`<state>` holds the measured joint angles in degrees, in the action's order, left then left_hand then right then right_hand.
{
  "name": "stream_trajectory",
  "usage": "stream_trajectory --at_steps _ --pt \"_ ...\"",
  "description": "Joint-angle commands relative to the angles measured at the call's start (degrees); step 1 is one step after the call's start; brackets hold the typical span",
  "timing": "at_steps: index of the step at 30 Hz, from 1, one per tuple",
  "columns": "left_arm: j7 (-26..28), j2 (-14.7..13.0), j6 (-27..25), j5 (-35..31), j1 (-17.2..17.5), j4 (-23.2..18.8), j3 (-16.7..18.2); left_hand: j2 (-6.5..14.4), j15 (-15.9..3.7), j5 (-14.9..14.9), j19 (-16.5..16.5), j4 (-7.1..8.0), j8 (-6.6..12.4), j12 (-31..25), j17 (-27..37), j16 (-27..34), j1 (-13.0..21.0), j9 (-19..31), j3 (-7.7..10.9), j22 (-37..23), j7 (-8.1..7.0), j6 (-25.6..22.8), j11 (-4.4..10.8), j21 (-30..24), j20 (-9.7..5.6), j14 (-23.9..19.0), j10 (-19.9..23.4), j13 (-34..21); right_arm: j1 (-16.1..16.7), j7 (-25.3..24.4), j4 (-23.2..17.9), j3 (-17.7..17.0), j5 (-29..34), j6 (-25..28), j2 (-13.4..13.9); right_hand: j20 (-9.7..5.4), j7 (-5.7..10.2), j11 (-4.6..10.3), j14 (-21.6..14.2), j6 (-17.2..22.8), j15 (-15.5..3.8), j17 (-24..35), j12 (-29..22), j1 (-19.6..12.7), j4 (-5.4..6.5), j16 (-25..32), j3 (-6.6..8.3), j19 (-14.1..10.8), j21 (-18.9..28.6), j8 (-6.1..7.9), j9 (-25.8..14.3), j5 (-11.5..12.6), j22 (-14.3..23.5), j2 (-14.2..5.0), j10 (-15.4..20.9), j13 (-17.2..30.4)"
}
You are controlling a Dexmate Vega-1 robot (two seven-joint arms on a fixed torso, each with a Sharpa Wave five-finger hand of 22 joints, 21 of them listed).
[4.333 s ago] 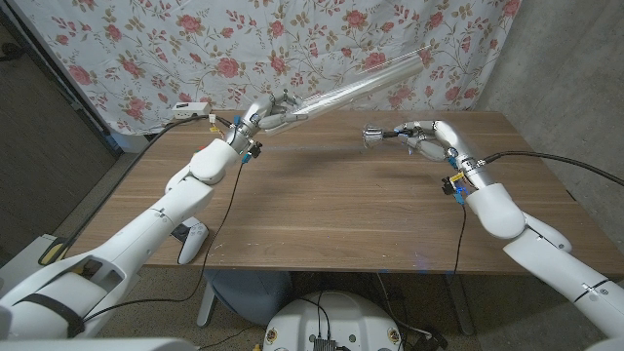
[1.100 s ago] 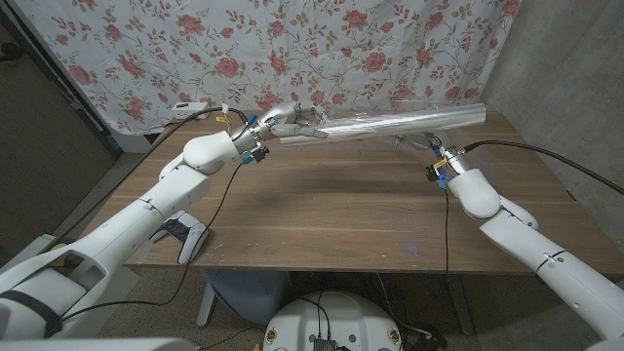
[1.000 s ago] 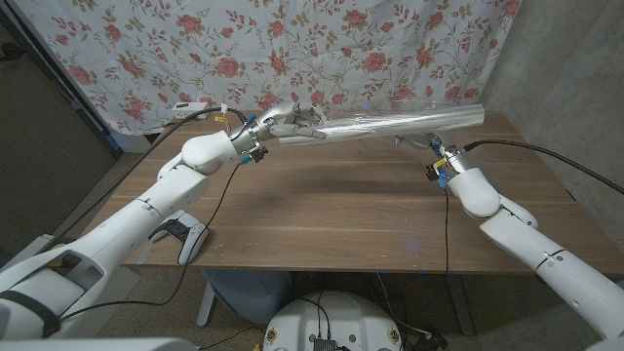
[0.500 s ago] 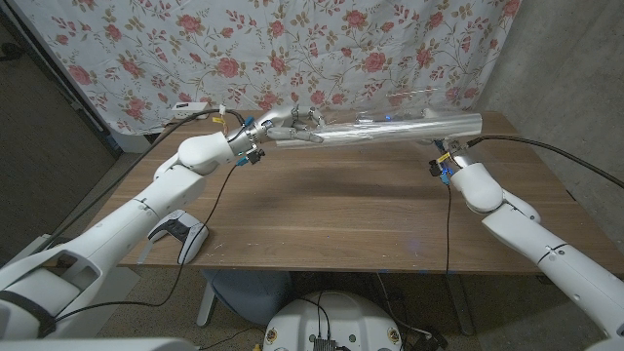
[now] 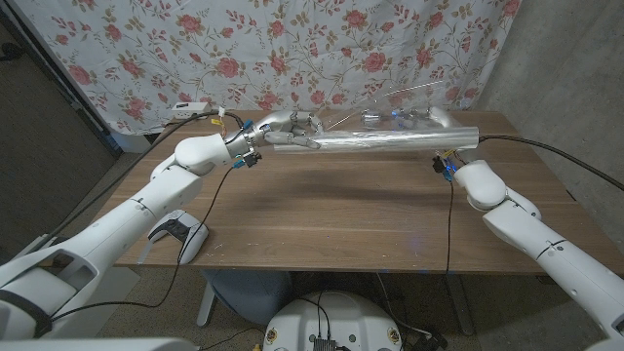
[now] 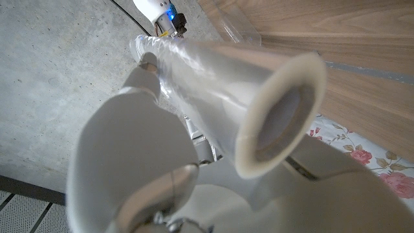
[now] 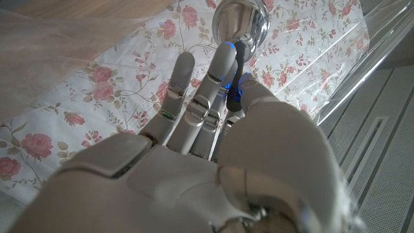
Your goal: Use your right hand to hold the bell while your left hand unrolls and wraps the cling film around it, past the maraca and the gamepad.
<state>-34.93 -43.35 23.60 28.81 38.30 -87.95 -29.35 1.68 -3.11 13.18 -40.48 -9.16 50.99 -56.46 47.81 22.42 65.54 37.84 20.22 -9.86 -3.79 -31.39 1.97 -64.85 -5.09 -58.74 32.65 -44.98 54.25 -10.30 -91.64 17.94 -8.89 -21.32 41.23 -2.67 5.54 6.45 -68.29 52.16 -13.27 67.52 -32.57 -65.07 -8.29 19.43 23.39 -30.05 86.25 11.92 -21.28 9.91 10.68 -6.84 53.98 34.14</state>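
My left hand grips one end of the cling film roll, which lies level in the air above the far side of the table. In the left wrist view the roll's open cardboard end juts out over my left hand. Just behind the roll, my right hand holds the small silver bell up in the air. The right wrist view shows the bell held by its black handle in my right hand, with clear film hanging close by. A white gamepad sits at the table's left edge.
A floral cloth hangs behind the table. A small white box with a cable sits at the back left corner. Black cables trail from both wrists across the tabletop. A grey wall stands to the right.
The roll has swung down from pointing up and right to lying level, and dropped a little lower. My right hand has carried the bell back, behind the roll.
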Motion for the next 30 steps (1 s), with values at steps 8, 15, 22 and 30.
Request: stream_trajectory --at_steps 8,15,22,30 --pt "-4.2 -1.5 -2.9 0.5 -0.9 -2.1 -1.5 4.9 -9.26 0.0 0.2 -0.37 -0.30 -0.2 0.2 0.0 4.2 4.5 7.09 -0.1 -0.18 -0.3 6.21 -0.3 0.10 -5.9 5.9 -13.8 -0.7 1.7 2.0 -1.0 -6.3 -1.3 -1.1 -8.78 -0.04 0.38 -0.3 0.1 0.13 0.1 0.2 0.5 -0.05 -0.1 0.54 0.2 0.2 -0.20 -0.1 0.4 0.1 -0.11 0.2 0.1" --pt "-6.0 -2.0 -4.2 -0.1 -1.1 -3.4 -2.6 4.9 -9.35 -0.1 0.2 -0.35 -0.42 -0.3 0.1 -0.2 4.2 4.5 7.14 -0.1 -0.23 -0.4 6.33 -0.3 0.11 -5.8 5.9 -14.2 0.1 1.3 1.3 -1.8 -7.5 -2.1 -1.3 -8.79 -0.03 0.39 -0.3 0.1 0.13 0.2 0.2 0.5 -0.05 -0.1 0.55 0.2 0.2 -0.20 -0.1 0.4 0.1 -0.11 0.2 0.2" --pt "-6.7 -3.2 -4.7 -0.8 -0.6 -4.4 -2.9 4.9 -9.28 -0.1 0.2 -0.39 -0.60 -0.3 0.2 -0.2 4.2 4.4 7.19 -0.1 -0.18 -0.6 6.29 -0.4 0.11 -6.0 5.9 -14.3 1.4 1.1 -0.3 -2.7 -8.2 -1.5 -0.6 -8.78 0.01 0.33 -0.3 0.1 0.14 0.1 0.3 0.5 -0.05 -0.1 0.56 0.2 0.2 -0.21 -0.1 0.4 0.1 -0.11 0.4 0.1" --pt "-7.8 -4.8 -5.5 -2.0 -0.3 -5.9 -3.3 4.8 -9.28 -0.2 0.2 -0.34 -0.64 -0.2 0.2 -0.2 4.1 4.6 7.16 -0.1 -0.23 -0.7 6.15 -0.4 0.11 -6.0 6.2 -14.2 1.5 1.9 -0.8 -3.1 -9.5 -1.4 -0.4 -8.80 0.02 0.27 -0.4 0.2 0.14 0.2 0.3 0.5 -0.02 -0.1 0.57 0.3 0.2 -0.19 -0.1 0.4 0.1 -0.14 0.3 0.2"
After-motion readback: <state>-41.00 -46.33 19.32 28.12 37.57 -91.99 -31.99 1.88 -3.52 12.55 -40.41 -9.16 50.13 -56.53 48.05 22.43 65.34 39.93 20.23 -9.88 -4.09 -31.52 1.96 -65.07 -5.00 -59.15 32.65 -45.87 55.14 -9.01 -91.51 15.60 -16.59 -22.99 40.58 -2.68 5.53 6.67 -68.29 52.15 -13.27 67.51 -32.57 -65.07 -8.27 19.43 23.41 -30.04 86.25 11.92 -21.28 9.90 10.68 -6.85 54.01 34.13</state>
